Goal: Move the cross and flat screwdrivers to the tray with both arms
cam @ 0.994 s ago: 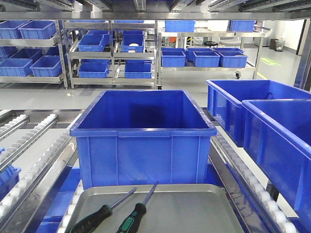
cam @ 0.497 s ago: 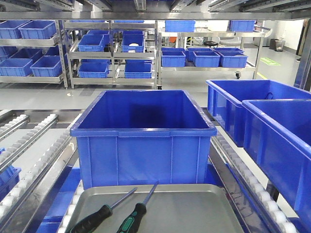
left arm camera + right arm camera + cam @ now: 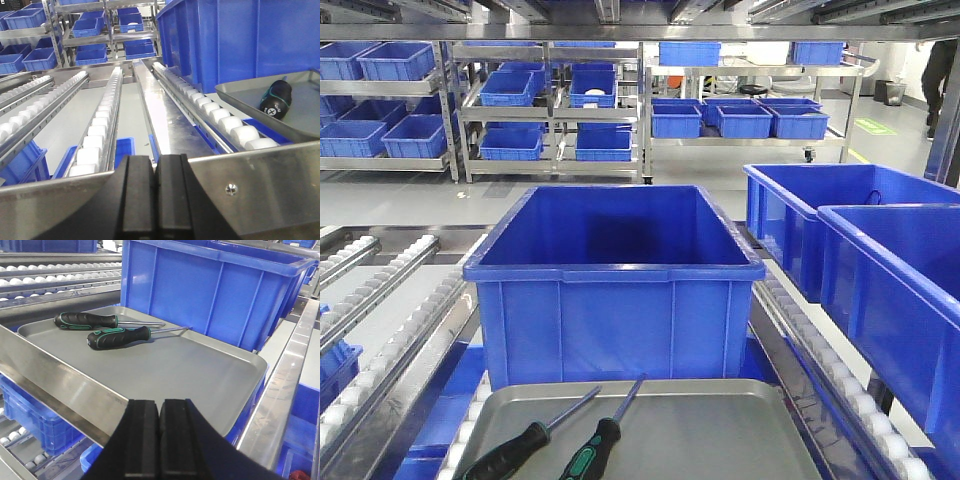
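Resting place: both screwdrivers lie side by side in the grey tray (image 3: pixel 720 430), in its left part as the front view shows it, apart from each other.
Left screwdriver (image 3: pixel 515 448): black handle toward the camera in the front view, thin shaft angled up and to the right.
Right screwdriver (image 3: pixel 595 445): black handle with green accents, shaft pointing toward the big blue bin (image 3: pixel 615 285); in the right wrist view it is the nearer one (image 3: pixel 120 336), with the other (image 3: pixel 85 319) just behind it.
Cross or flat: cannot tell.
Tray position: just in front of the big blue bin, between two roller rails (image 3: pixel 395 345).
Left fingers (image 3: pixel 155 195): pressed together with nothing between them, low over a metal edge, well left of the tray; one handle end (image 3: pixel 275 100) shows at the tray's edge.
Right fingers (image 3: pixel 160 437): pressed together, holding nothing, near the tray's front rim (image 3: pixel 70 382).
Background: shelves (image 3: pixel 555 100) of small blue bins; two more large blue bins (image 3: pixel 880 260) to the right.
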You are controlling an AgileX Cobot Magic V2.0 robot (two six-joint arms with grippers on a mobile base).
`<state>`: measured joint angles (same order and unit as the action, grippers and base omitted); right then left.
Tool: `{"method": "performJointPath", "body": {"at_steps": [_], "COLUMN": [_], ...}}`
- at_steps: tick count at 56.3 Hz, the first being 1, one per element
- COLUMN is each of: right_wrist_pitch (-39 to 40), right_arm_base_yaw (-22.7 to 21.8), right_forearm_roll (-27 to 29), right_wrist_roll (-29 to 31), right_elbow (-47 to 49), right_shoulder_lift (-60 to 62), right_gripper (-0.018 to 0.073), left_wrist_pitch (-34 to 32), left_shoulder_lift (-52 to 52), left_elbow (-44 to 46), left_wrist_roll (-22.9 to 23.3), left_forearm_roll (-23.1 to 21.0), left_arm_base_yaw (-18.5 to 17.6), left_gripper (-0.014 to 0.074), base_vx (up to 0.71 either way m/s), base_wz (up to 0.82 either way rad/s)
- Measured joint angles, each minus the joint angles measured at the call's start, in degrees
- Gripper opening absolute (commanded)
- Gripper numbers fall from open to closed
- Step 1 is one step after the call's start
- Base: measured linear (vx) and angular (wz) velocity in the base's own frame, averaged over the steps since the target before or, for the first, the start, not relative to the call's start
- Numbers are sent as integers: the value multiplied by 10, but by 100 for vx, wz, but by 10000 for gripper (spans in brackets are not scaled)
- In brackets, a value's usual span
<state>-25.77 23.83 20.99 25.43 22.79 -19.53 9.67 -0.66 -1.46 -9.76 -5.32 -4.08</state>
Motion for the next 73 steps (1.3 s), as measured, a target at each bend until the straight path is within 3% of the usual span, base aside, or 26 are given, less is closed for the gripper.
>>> {"method": "performJointPath", "body": {"at_steps": [55,59,68,73], "right_wrist_pitch": [4,33,184,238], "right_arm_base_yaw": [0,0,0,0], "right_forearm_roll": [-15,-39,-157,-217], "right_wrist_roll": [-6,-41,-213,-264], "right_elbow": [-3,-17,-116,-174], "right_shoulder_lift": [1,8,55,81], "right_gripper": [-9,-9,-9,-9], "left_wrist_pitch": [4,4,4,4], "left_shoulder_lift": [0,0,0,0], "left_elbow": [0,0,0,0], "left_wrist_roll": [0,0,0,0], "left_forearm_roll": [1,1,1,1], "left_arm_base_yaw": [0,0,0,0], "left_gripper": [0,0,0,1], "base_vx": [0,0,0,0], "base_wz": [0,0,0,0]}}
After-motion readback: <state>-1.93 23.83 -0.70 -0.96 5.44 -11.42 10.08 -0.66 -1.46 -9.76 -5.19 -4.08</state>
